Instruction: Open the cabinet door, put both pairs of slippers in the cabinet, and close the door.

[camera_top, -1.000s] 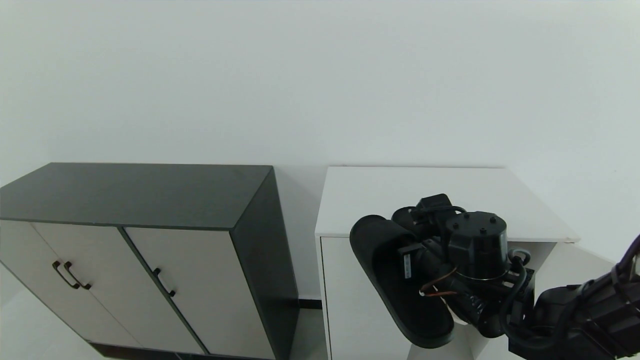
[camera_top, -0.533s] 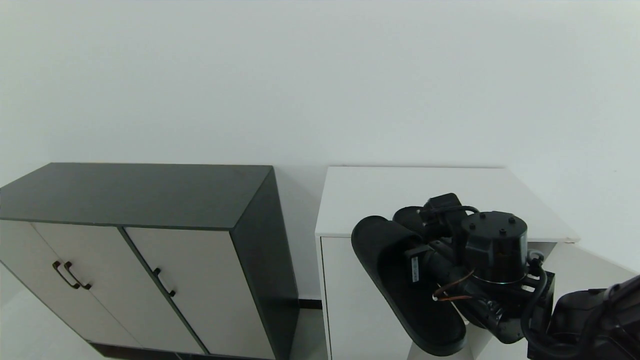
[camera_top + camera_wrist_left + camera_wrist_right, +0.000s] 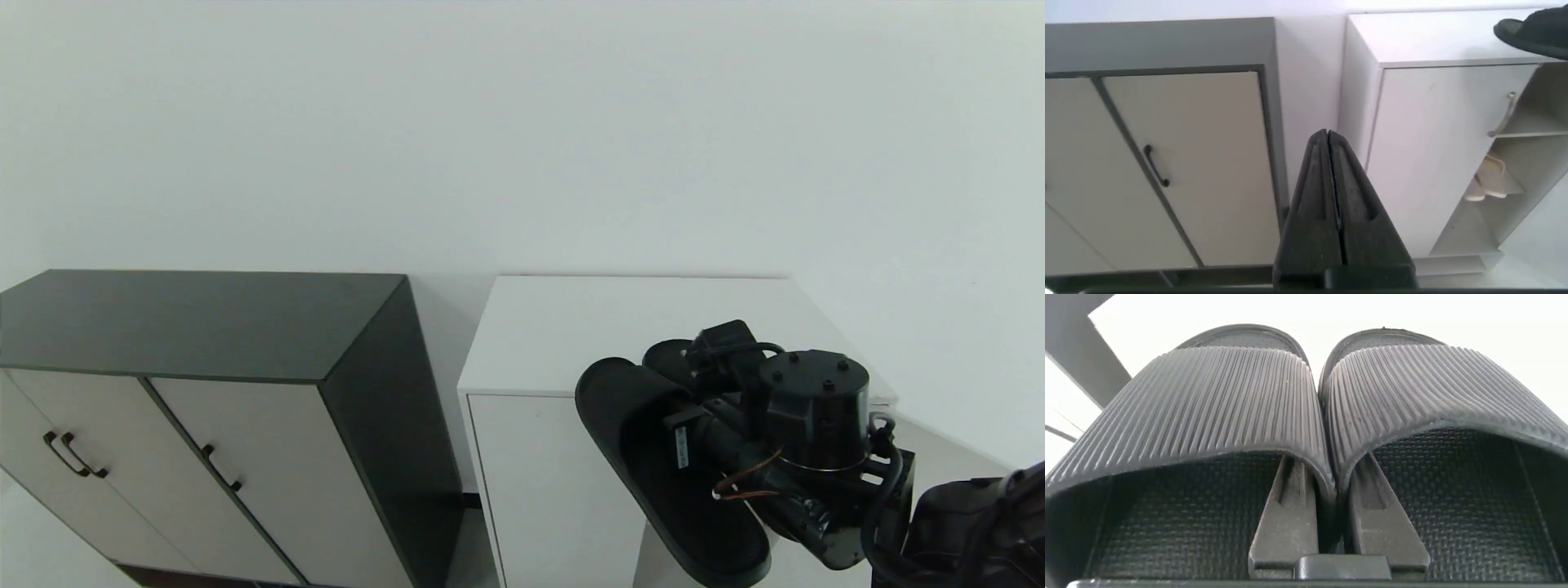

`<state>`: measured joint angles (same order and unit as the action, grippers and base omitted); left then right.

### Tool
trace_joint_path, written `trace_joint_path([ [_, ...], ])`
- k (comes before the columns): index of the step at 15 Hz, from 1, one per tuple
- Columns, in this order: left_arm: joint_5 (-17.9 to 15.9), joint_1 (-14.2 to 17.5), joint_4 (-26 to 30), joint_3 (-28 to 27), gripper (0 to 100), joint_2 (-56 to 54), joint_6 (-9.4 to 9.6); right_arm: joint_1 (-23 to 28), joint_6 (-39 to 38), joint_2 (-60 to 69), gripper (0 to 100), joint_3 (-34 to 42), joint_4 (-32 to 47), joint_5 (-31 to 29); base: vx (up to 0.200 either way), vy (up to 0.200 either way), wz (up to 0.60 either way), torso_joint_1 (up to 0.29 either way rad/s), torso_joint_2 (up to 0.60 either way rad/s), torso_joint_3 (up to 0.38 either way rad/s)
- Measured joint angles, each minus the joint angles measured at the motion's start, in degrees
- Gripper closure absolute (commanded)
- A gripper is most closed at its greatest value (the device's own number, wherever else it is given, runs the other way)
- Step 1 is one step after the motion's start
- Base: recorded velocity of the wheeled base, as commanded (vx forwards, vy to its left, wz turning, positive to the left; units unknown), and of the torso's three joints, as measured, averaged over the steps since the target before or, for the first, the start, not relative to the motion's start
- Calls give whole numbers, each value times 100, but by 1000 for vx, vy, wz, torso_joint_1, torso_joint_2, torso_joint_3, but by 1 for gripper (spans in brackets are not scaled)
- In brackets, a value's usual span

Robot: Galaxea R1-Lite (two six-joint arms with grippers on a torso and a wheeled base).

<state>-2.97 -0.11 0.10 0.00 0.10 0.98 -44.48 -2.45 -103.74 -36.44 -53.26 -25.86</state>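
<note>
The black ribbed slippers (image 3: 645,441) are sitting side by side, clamped together on the right gripper (image 3: 1327,482), toes pointing away from it, while a pale pair (image 3: 1490,181) is lying on the white cabinet's (image 3: 555,327) open shelf beyond.

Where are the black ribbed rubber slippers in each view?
Head view: black ribbed rubber slippers before the white cabinet.
Left wrist view: one slipper's edge over the cabinet's top.
Right wrist view: straps side by side, on the right gripper.
Shared landmark: the white cabinet.

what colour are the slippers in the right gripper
Black slippers, with ribbed straps; clearest in the right wrist view.
</note>
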Motion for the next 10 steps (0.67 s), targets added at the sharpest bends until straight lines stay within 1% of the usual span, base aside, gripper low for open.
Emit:
trace_joint_path([
  [2,-2,1,1,0,100,0,0,-55,7,41,100,69,5,40,0,-200,0,0,0,-2],
  [4,-2,1,0,0,100,0,0,-116,2,127,100,161,9,205,0,-200,0,0,2,2],
  [10,-2,1,-2,0,100,0,-2,-280,7,339,100,256,27,235,0,-200,0,2,2,5],
])
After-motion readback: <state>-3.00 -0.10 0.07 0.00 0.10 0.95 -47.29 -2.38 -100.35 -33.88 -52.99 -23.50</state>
